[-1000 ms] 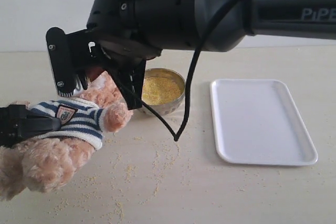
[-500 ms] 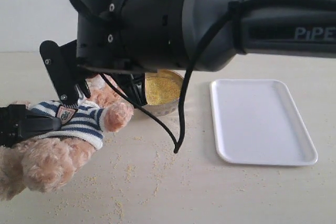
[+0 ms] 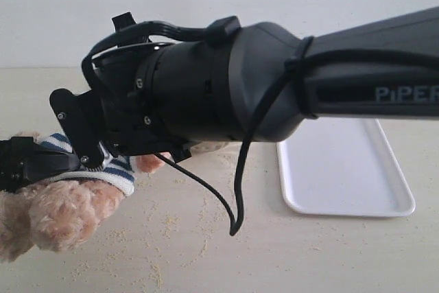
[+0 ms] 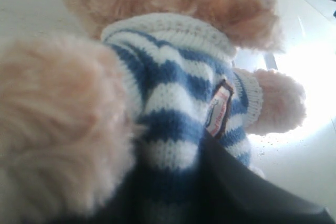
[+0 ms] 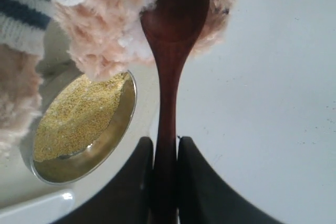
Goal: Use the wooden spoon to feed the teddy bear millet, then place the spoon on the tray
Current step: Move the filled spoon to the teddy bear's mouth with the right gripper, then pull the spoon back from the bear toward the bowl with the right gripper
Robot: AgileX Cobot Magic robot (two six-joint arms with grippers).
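The teddy bear (image 3: pixel 62 211) lies at the left, its striped shirt (image 4: pixel 173 82) filling the left wrist view. My left gripper (image 3: pixel 31 162) is shut on the bear's body, one black finger (image 4: pixel 241 192) lying over the shirt below the badge. My right gripper (image 5: pixel 164 150) is shut on the handle of the wooden spoon (image 5: pixel 168 77). The spoon's bowl rests against the fluffy face of the bear (image 5: pixel 105 35). The metal bowl of millet (image 5: pixel 79 114) sits just beside the bear's face. In the exterior view my right arm (image 3: pixel 206 94) hides the bowl, the spoon and the bear's head. The white tray (image 3: pixel 343 169) lies at the right.
Loose millet grains (image 3: pixel 158 265) are scattered over the table in front of the bear and the arm. A black cable (image 3: pixel 236 197) hangs in a loop under the right arm. A corner of the tray (image 5: pixel 37 205) shows beside the bowl in the right wrist view.
My right arm has swung lower and closer to the exterior camera, now covering the bowl and the bear's head. The bear and my left gripper have stayed in place.
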